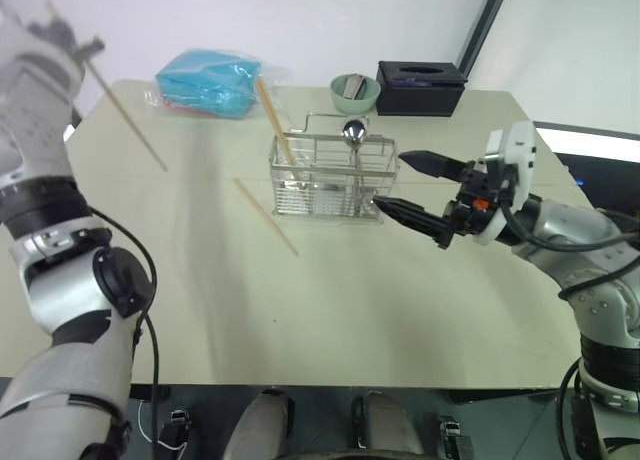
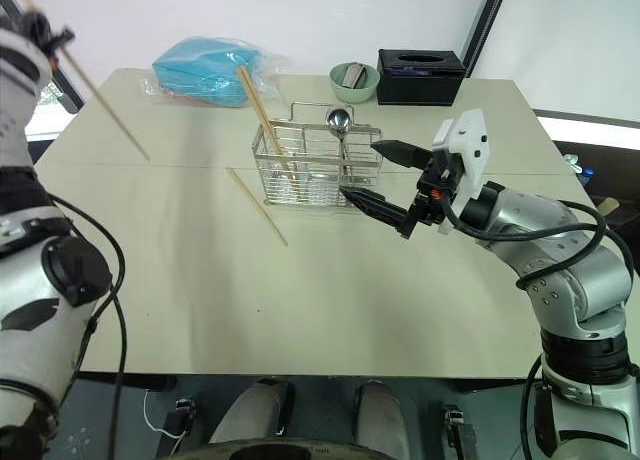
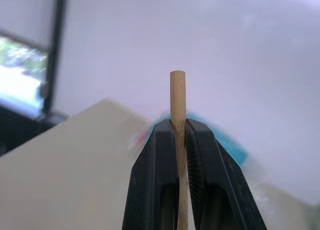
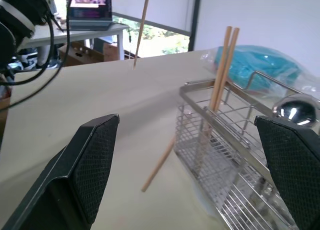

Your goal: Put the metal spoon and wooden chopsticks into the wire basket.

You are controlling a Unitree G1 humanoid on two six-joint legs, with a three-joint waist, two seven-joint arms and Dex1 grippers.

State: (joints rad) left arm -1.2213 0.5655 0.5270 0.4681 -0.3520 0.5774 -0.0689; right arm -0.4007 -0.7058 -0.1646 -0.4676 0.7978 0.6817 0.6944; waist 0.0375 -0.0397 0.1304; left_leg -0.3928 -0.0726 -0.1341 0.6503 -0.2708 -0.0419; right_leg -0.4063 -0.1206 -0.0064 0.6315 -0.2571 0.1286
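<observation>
The wire basket (image 1: 322,177) stands mid-table with the metal spoon (image 1: 354,132) upright in it, bowl up, and two wooden chopsticks (image 1: 274,118) leaning out of its left end. A third chopstick (image 1: 266,216) lies flat on the table in front of the basket's left corner. High at the far left, my left gripper (image 3: 177,124) is shut on another chopstick (image 1: 128,118), which slants down above the table. My right gripper (image 1: 389,182) is open and level just right of the basket, holding nothing; the spoon bowl (image 4: 295,111) shows beside one finger.
A blue plastic bag (image 1: 210,82) lies at the back left of the table (image 1: 400,310). Behind the basket are a pale-green bowl (image 1: 355,93) and a black tissue box (image 1: 420,87).
</observation>
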